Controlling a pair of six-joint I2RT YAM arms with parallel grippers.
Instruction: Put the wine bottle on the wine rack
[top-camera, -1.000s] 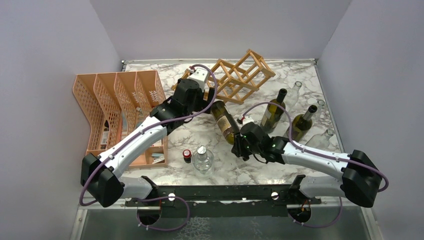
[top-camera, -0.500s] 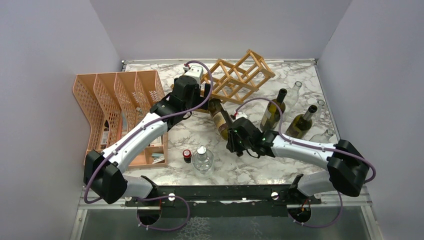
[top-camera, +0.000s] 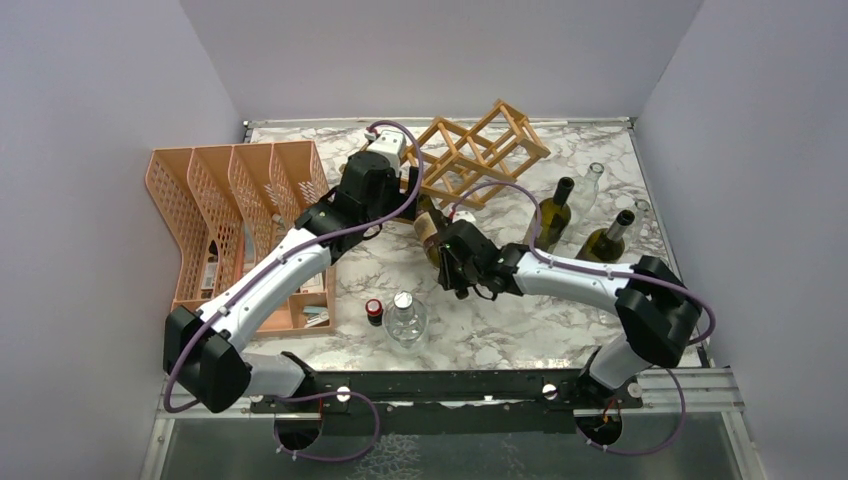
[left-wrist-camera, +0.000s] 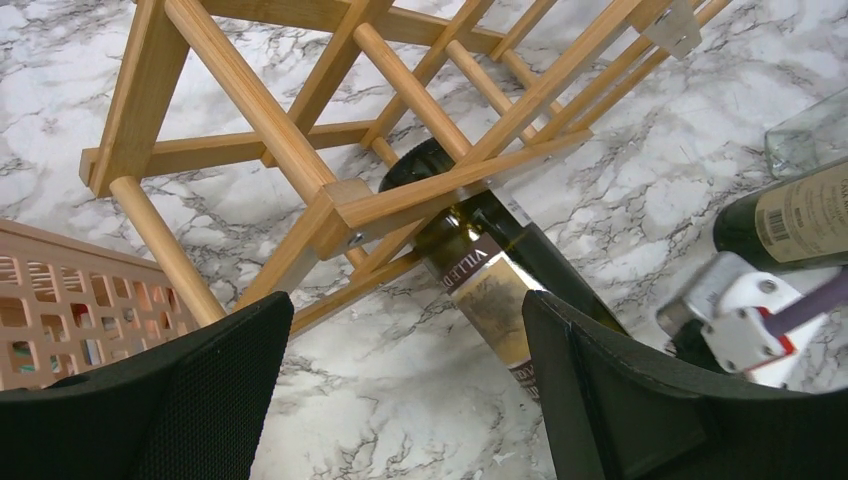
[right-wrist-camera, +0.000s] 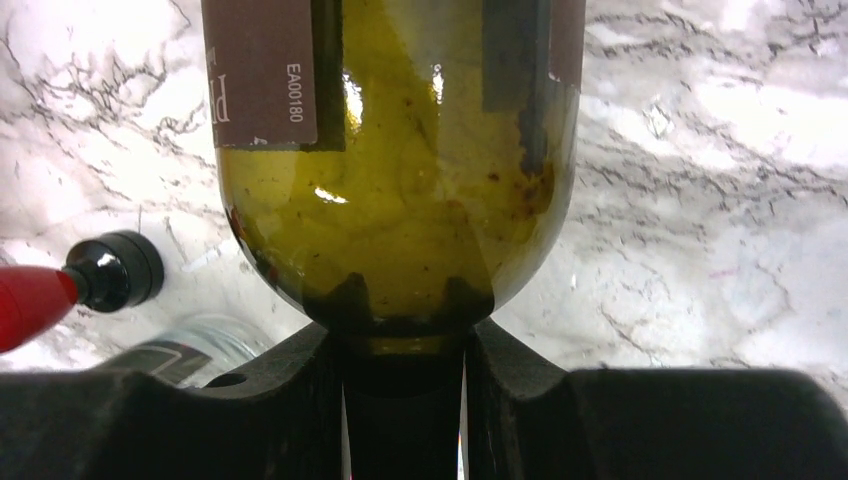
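The right gripper (right-wrist-camera: 403, 385) is clamped shut on the neck of the wine bottle (right-wrist-camera: 400, 200), its two black fingers (right-wrist-camera: 290, 400) pressing the glass just below the shoulder, so the bottle's body stretches straight out ahead of the fingers. The bottle lies low and nearly flat over the middle of the tabletop (top-camera: 470, 330). Its long axis runs from the near edge toward the far edge and leans a little to the left. The neck points back toward the near edge, into the right gripper, and the base points away toward the wine rack (left-wrist-camera: 240, 95), which sits at an angle near the far edge. The base has entered the open cell at the rack's near left end, where a wooden slat crosses over the dark glass, while the labelled body lies outside on the marble side. The left gripper (left-wrist-camera: 400, 325) hangs above that same end of the rack with its fingers spread wide and nothing held between them. The bottle's label shows in the gap beyond them. An orange mesh organiser (top-camera: 230, 200) stands along the left edge.
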